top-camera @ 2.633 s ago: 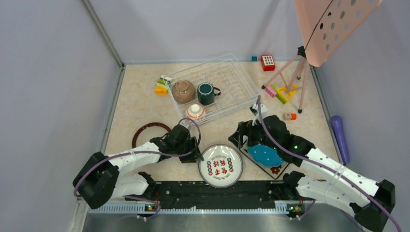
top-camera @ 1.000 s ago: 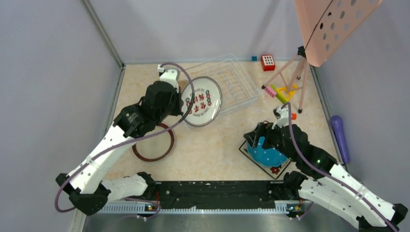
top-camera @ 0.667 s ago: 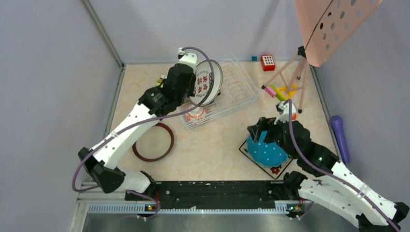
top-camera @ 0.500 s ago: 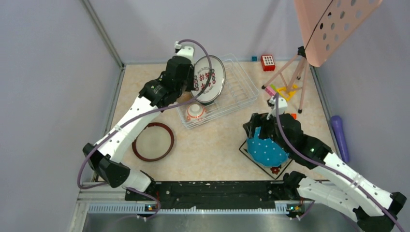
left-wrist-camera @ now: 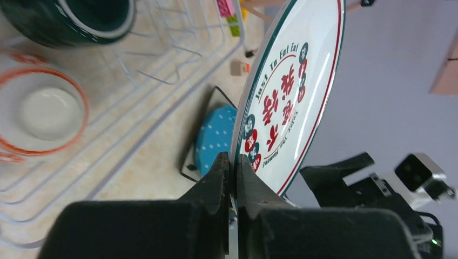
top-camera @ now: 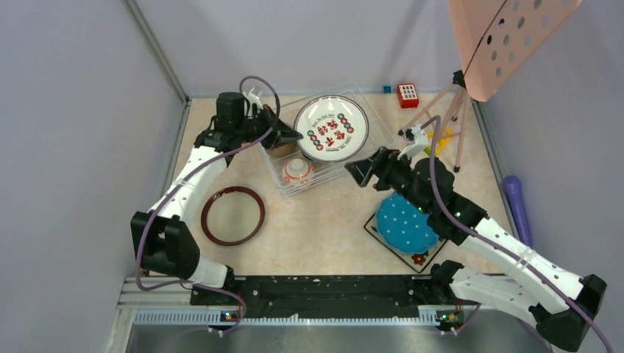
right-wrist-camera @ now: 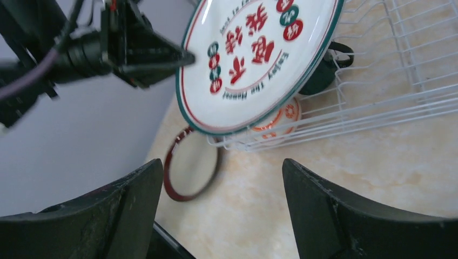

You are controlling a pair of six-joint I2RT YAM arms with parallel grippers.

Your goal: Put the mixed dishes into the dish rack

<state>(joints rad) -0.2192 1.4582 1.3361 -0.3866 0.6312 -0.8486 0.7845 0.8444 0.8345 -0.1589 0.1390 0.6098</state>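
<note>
My left gripper (top-camera: 288,137) is shut on the rim of the white plate with red characters (top-camera: 332,128), holding it tilted above the dish rack (top-camera: 377,131). In the left wrist view the jaws (left-wrist-camera: 232,168) pinch the plate's edge (left-wrist-camera: 291,91). Inside the rack sit the dark green mug (left-wrist-camera: 70,21) and the small orange-and-white bowl (top-camera: 296,170). My right gripper (top-camera: 360,171) stands open and holds nothing, just right of the rack's front corner (right-wrist-camera: 221,164). The blue dotted plate (top-camera: 405,223) lies on the black square plate (top-camera: 420,259). The red-rimmed plate (top-camera: 233,215) lies at left.
A tripod stand (top-camera: 447,118) with a pink perforated panel (top-camera: 508,37) rises at the back right. Toy blocks (top-camera: 430,141) lie at its feet, and a red keypad toy (top-camera: 407,94) sits by the back wall. A purple object (top-camera: 517,209) lies beyond the right edge.
The left arm carried the white plate from the table front up over the rack and tilted it. The right gripper moved up-left toward the rack.
</note>
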